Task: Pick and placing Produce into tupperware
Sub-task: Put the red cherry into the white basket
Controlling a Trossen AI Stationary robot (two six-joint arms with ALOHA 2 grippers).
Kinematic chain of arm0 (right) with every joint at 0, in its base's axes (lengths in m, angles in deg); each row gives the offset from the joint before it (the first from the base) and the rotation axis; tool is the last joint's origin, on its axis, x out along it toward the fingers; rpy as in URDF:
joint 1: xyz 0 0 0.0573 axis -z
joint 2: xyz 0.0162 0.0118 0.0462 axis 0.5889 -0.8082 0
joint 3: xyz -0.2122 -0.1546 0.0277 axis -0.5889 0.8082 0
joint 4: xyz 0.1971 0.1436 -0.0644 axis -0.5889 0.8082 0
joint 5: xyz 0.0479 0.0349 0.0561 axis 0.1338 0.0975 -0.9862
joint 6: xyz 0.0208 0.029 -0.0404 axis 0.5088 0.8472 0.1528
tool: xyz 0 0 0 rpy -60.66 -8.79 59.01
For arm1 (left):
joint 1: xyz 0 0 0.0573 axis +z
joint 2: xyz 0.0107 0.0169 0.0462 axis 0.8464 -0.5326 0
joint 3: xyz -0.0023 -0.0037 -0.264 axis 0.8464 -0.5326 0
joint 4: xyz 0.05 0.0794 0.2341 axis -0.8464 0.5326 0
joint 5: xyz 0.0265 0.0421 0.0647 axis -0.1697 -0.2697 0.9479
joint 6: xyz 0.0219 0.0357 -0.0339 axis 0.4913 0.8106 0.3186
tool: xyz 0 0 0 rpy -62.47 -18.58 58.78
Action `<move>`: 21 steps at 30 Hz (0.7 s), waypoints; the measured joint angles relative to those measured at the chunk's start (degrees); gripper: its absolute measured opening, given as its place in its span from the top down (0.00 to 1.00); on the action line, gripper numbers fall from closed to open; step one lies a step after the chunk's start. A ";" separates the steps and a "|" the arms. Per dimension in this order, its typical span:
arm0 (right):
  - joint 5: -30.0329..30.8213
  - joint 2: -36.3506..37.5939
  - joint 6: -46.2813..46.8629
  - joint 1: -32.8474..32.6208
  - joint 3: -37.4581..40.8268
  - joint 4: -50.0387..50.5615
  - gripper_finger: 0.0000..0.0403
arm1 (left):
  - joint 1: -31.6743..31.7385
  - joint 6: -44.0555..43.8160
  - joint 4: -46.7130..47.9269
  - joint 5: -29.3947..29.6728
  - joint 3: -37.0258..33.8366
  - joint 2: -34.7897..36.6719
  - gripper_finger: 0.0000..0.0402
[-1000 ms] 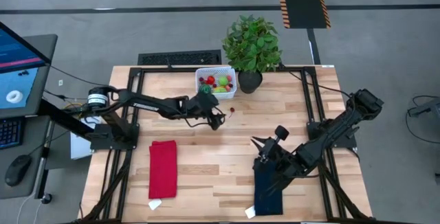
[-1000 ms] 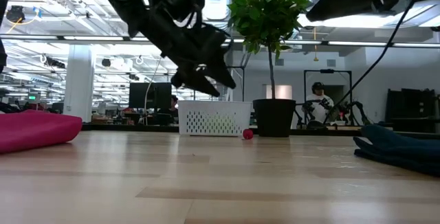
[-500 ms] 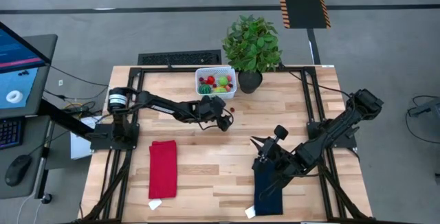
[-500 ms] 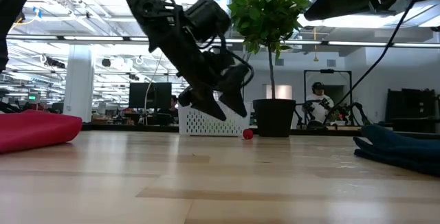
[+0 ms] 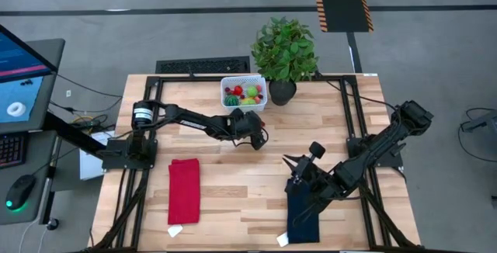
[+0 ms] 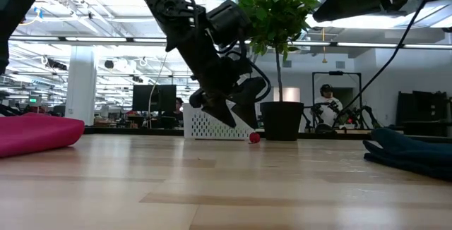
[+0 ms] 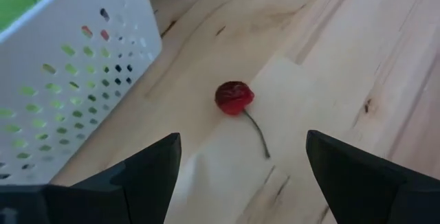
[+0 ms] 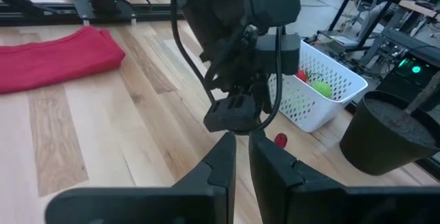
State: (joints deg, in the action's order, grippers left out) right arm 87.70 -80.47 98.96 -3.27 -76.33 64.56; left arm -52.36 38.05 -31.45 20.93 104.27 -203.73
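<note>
Since a second ago the left arm has swung further out from the basket side toward the middle of the table and dropped lower, so the left gripper [image 5: 259, 137] now hangs just above the wood with its fingers spread wide and nothing between them. Right in front of it, seen from the wrist camera, is a little red cherry [image 7: 234, 98] with a thin stem lying flat on the planks, not touched by either finger.

From overhead the cherry [image 5: 262, 124] sits around 6 o'clock of the white tupperware [image 5: 243, 80], just outside its near wall. The tupperware itself is at about 12 o'clock on the table, and it already has a bunch of produce [image 5: 242, 95] in it, red and green bits mostly. Leafy potted plant [image 5: 285, 49] stands just beside it at its 3 o'clock.

Right gripper [image 5: 289, 162] is parked way off at roughly 5 o'clock, fingers nearly pinched together, holding nothing, right above a dark blue cloth [image 5: 303, 214]. Red cloth [image 5: 184, 190] lies at about 7 o'clock, well apart from everything else.
</note>
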 joint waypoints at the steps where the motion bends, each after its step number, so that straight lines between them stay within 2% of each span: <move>1: -0.17 0.00 0.02 0.00 0.00 -0.06 0.84 | 0.00 -0.15 0.07 -0.25 0.00 0.00 0.24; 7: -0.72 0.00 0.03 0.00 0.00 -0.31 0.84 | 0.58 -2.65 -1.54 -7.43 0.01 -0.46 0.24; 12: -0.74 0.00 0.02 -0.39 0.00 -0.84 0.84 | 1.99 -5.47 -1.28 -8.13 0.00 -0.81 0.24; 21: -0.74 0.00 -0.44 -0.31 0.00 -1.28 0.84 | 2.29 -4.59 -1.67 -7.65 0.06 -2.29 0.24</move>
State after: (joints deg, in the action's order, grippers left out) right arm 86.96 -80.47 98.53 -3.58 -76.33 63.28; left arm -50.07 33.46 -33.12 13.28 104.33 -206.03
